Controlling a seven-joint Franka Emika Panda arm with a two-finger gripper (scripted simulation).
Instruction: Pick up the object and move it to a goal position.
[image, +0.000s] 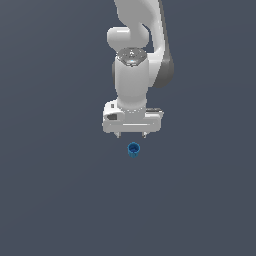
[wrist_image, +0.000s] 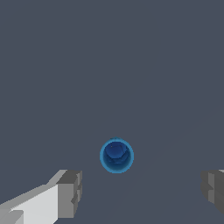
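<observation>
the small blue cup (image: 133, 149) stands upright on the plain grey bench (image: 55, 200), hollow mouth facing up, alone on the surface. the white gripper (image: 131, 135) hangs above it and clear of it, not touching; in the exterior view the cup sits just below the two short fingertips (image: 118, 135) and slightly toward that view's right of their midline.

the jaws are spread wide and hold nothing. in the wrist view the grey finger pads (wrist_image: 70, 193) stand well apart on either side, with the cup (wrist_image: 117, 155) showing its round rim and dark inside, lying near the line between them but not yet down among them.

judged from its look, the cup is light, stiff and thin-walled, with smooth, slightly tapered sides that could slide up out of a shallow pinch. the safest hold is probably across the outer wall, low to mid height, pads on opposite sides and centred, with modest squeeze. an off-centre close would likely nudge or tip it. no goal marker can be seen in either view.
</observation>
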